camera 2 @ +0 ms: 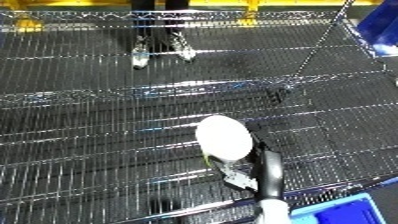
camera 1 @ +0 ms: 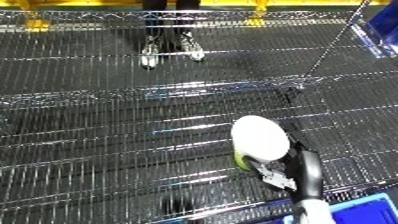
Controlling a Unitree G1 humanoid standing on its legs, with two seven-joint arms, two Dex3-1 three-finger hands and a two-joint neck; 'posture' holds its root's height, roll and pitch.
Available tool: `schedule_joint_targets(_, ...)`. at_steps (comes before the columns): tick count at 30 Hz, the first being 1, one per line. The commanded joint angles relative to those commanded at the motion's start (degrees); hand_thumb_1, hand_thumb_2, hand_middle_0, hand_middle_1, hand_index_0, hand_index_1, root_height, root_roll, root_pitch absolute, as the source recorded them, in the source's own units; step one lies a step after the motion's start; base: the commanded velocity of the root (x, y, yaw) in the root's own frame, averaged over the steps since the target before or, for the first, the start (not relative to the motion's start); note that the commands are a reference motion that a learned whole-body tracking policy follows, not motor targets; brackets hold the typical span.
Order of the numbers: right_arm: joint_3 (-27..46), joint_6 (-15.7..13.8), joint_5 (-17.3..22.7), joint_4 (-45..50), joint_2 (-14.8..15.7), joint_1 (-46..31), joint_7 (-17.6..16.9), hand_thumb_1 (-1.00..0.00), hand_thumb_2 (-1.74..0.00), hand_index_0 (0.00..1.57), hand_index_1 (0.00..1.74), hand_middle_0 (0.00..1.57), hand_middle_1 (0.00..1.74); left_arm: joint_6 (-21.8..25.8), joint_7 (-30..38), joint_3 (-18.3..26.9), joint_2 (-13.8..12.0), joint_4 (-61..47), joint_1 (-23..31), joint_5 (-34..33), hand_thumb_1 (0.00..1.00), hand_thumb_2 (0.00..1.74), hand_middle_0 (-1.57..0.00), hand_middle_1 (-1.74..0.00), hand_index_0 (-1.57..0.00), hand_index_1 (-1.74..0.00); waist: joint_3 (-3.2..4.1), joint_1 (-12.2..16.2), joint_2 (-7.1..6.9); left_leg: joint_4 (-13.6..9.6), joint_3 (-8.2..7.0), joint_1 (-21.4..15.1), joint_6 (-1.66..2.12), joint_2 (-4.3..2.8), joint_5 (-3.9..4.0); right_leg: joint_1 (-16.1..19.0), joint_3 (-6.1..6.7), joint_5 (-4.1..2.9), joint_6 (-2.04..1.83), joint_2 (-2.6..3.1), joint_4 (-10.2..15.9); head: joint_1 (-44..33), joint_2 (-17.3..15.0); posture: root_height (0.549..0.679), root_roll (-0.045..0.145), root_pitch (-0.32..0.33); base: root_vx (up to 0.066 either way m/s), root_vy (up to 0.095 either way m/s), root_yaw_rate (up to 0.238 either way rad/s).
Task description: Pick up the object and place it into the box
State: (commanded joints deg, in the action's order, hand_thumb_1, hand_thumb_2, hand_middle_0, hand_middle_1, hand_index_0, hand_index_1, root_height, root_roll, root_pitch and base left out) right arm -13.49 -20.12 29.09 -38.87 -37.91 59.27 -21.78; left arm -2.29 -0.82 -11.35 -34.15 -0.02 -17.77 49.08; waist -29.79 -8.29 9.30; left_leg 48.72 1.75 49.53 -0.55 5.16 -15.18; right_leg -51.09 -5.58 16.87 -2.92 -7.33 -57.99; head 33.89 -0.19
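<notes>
One blue bin [camera 1: 360, 212] sits nearest me, just a corner showing. Right beside it and a bit farther is my one right hand [camera 1: 282, 170], and my fingers [camera 1: 266, 174] curl round one white round object [camera 1: 259, 138] with a yellow-green edge, held just above the wire shelf [camera 1: 107, 150]. The left eye view shows more of the bin than the right eye view does.

1. Wire shelving [camera 1: 107, 135] is gleaming like bare metal, its thin rods catching glossy highlights
2. A white object [camera 1: 259, 137] is showing a smooth, matt face with a yellow-green rim
3. The blue bin [camera 2: 342, 212] is looking like smooth plastic
4. The right hand [camera 1: 298, 175] is appearing black, slightly shiny
</notes>
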Motion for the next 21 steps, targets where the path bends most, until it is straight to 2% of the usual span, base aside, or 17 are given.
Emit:
schedule_joint_targets(7, 0.2, -0.8, 1.0, 0.1, 0.3, -1.5, 0.7, -0.75, -1.3, 1.18, 1.3, 1.18, 1.3, 0.7, -0.5, 0.2, -0.2, 0.7, 0.4, 0.0, 1.0, 1.74, -1.57, -1.74, -1.57, -1.74, 0.0, 0.4, -0.57, -2.1, 0.2, -2.6, 0.24, -0.24, 0.62, 2.5, -0.17, -0.52, 0.08, 0.27, 1.9, 1.1, -1.1, 0.604, 0.039, 0.225, -0.05, 0.0, -0.018)
schedule_joint_targets(11, 0.7, -0.9, -2.8, 2.4, 0.2, -3.3, -0.4, -0.75, -1.3, 1.18, 1.3, 1.18, 1.3, 1.8, -0.7, 0.3, 0.3, 1.5, 1.4, -0.5, 1.0, 1.74, -1.57, -1.74, -1.57, -1.74, 0.0, 1.1, -1.2, -4.1, 0.26, -5.1, 0.47, -0.73, 1.22, 4.8, -0.12, -0.85, 0.13, 0.7, 3.6, 0.4, -1.9, 0.609, 0.04, 0.209, -0.06, 0.025, -0.07)
schedule_joint_targets(14, 1.6, 0.5, -6.4, 7.7, -0.4, -6.1, -2.2, -0.75, -1.3, 1.18, 1.3, 1.18, 1.3, 3.2, -0.6, 0.6, 1.1, 2.0, 2.8, -1.2, 1.0, 1.74, -1.57, -1.74, -1.57, -1.74, 0.0, 2.2, -1.93, -6.3, 0.0, -7.8, 0.78, -1.25, 1.91, 7.5, -0.05, -1.08, 0.21, 1.25, 5.5, 0.0, -2.9, 0.615, 0.041, 0.191, -0.072, 0.029, -0.08)
schedule_joint_targets(21, 4.1, 2.4, -8.2, 15.6, -0.6, -11.6, -3.1, -0.75, -1.3, 1.18, 1.3, 1.18, 1.3, 4.3, -1.5, 1.8, 1.5, 2.6, 4.8, -1.5, 1.0, 1.74, -1.57, -1.74, -1.57, -1.74, 0.0, 3.7, -2.97, -9.2, -0.31, -11.6, 1.22, -2.06, 2.76, 11.1, 0.22, -1.47, 0.18, 1.64, 7.9, 0.4, -3.0, 0.623, 0.044, 0.163, -0.074, 0.015, -0.056)
